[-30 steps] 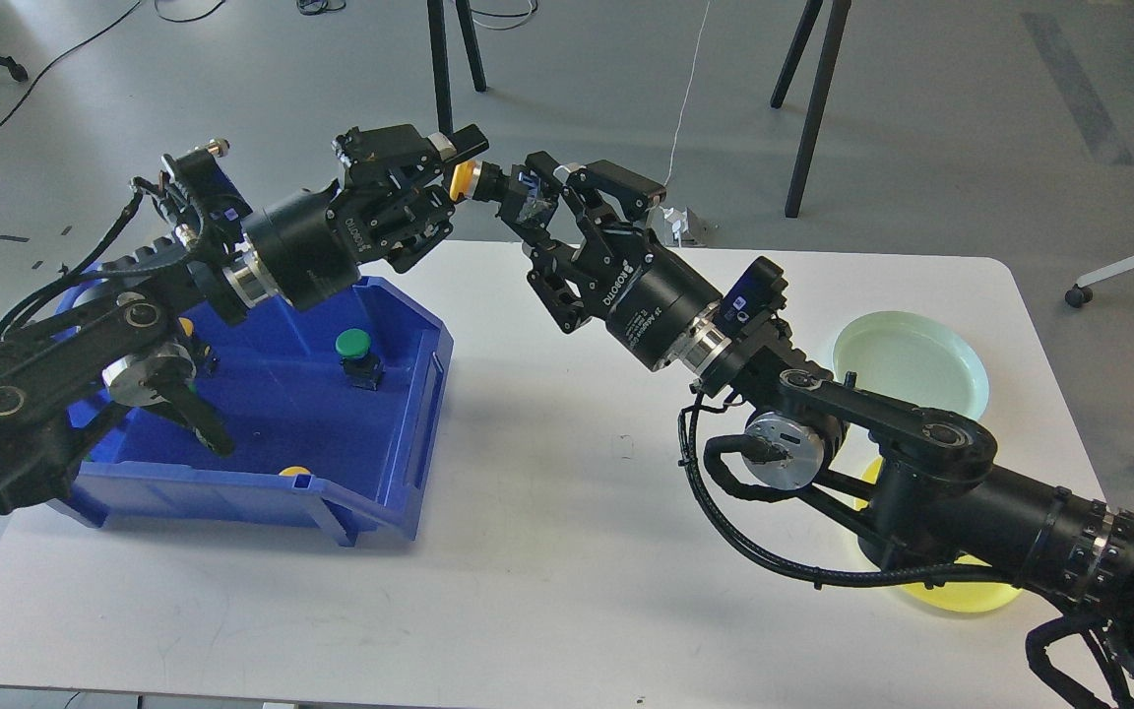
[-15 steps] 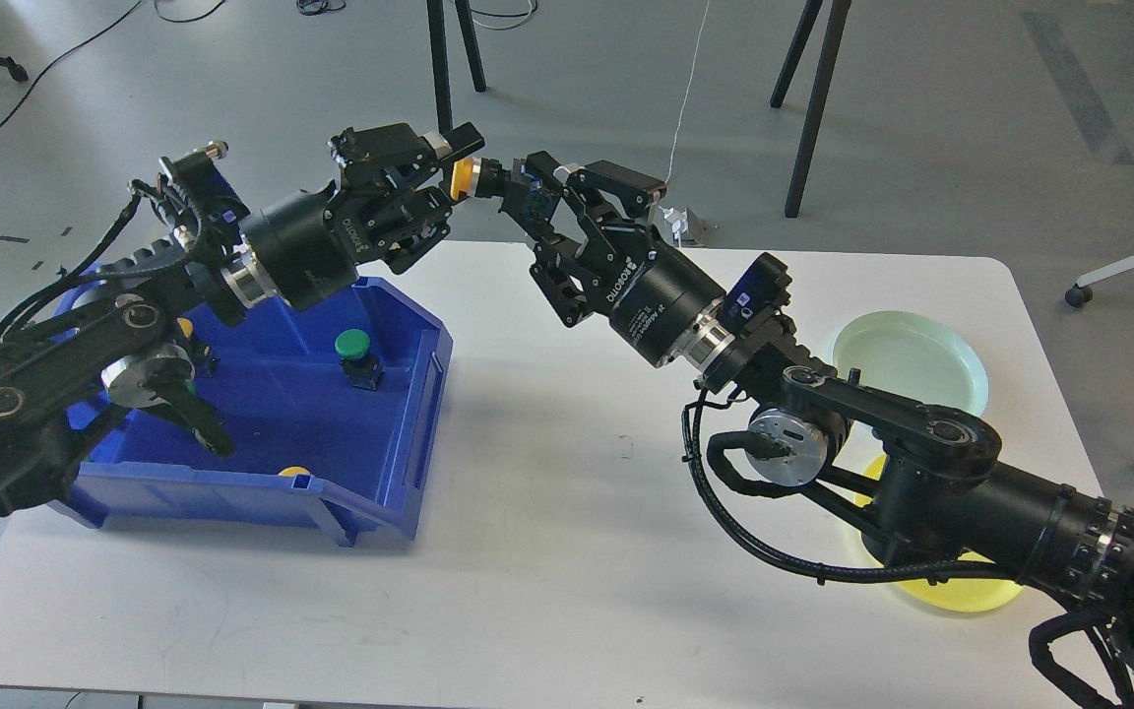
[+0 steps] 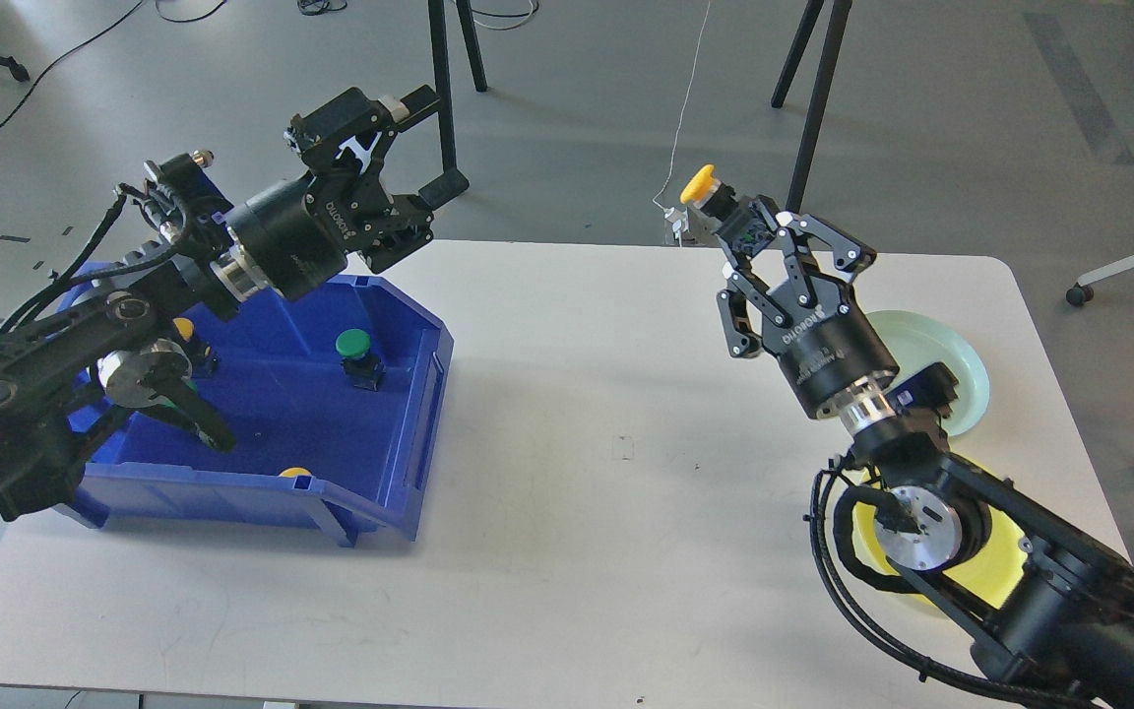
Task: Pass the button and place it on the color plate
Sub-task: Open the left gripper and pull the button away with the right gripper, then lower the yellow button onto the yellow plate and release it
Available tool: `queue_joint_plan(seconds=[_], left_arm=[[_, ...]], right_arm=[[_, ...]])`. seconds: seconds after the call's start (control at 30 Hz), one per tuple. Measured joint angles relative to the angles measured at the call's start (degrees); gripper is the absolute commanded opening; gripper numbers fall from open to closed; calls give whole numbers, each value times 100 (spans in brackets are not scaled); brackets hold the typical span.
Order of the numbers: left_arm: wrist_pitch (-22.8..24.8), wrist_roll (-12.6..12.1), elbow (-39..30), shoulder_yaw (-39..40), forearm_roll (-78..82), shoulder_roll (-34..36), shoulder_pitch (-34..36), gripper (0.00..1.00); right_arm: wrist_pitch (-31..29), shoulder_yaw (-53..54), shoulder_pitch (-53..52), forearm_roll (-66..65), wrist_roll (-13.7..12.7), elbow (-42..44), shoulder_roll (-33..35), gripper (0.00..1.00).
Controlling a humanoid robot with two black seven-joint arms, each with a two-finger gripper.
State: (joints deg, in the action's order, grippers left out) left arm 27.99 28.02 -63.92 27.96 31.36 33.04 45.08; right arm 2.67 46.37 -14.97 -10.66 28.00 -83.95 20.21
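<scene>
Yellow button [image 3: 711,196] clamped in right hand [image 3: 746,229], above table's [image 3: 567,414] far edge.

— What sits where on the tabletop [image 3: 567,512]?
— A bin [image 3: 400,414] lies at the left with a button [image 3: 354,347] inside it. Two plates lie at the right: one plate [image 3: 961,364] farther back, the other plate [image 3: 995,566] nearer, both partly behind the right arm [image 3: 921,492].

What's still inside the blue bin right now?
In the blue bin, one green button stands near the right wall. A yellow one peeks over the front wall, another yellow one sits behind the left arm. The arm covers the bin's left part, so more may be hidden.
</scene>
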Motion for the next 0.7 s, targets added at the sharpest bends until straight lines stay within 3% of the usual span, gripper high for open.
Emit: queue_joint_plan(seconds=[0.17, 0.37, 0.7], left_arm=[[1, 0, 1, -8, -1, -7, 0, 91], [0, 0, 1, -8, -6, -8, 0, 91], [1, -1, -1, -8, 1, -7, 0, 92]], right_arm=[[395, 920, 1793, 4, 0, -731, 566, 1], [1130, 1330, 2849, -3, 0, -606, 984, 2], [1498, 856, 2933, -16, 0, -35, 1101, 36]])
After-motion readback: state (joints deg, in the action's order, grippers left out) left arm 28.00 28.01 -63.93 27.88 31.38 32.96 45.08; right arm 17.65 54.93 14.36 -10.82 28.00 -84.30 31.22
